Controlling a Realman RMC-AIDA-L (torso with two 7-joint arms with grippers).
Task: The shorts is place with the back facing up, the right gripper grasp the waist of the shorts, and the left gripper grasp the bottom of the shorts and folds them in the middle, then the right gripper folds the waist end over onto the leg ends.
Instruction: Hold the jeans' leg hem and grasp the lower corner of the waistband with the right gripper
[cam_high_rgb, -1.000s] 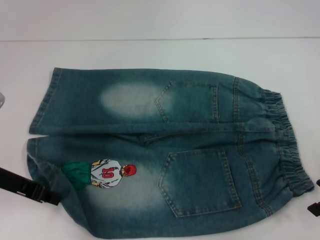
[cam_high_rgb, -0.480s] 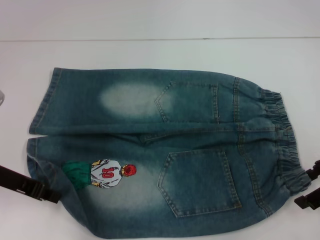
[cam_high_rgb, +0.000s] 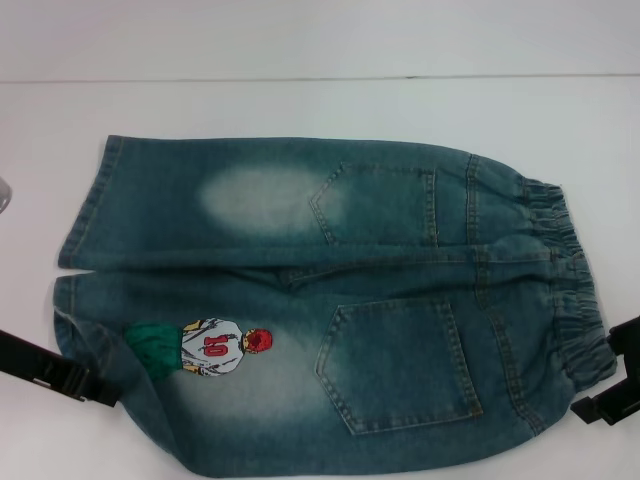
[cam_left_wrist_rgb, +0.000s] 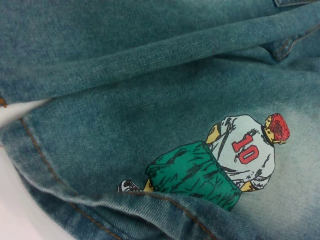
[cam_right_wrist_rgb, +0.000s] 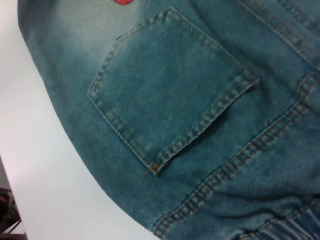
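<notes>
A: How are the shorts (cam_high_rgb: 330, 300) laid out?

B: They are spread flat on the white desk (cam_high_rgb: 300, 105), back side up, with both patch pockets shown. The elastic waist (cam_high_rgb: 565, 290) is turned to the robot's right, and the leg ends (cam_high_rgb: 85, 260) to its left. The cartoon player numbered 10 (cam_high_rgb: 212, 346) is printed on the nearer leg and is seen close up in the left wrist view (cam_left_wrist_rgb: 240, 160).

A: Where is the left pincer (cam_high_rgb: 70, 378)?

B: It is placed at the near left, just beside the hem of the printed leg, most likely touching the cloth. Only a dark bar of it is seen, so how far it is parted cannot be told, nor whether it has a hold on the denim.

A: And the right pincer (cam_high_rgb: 610, 385)?

B: It is found at the right edge, just beside the near end of the waist. It is cut off by the frame; it is wide open. The nearer pocket (cam_right_wrist_rgb: 170, 90) is shown in its wrist view.
</notes>
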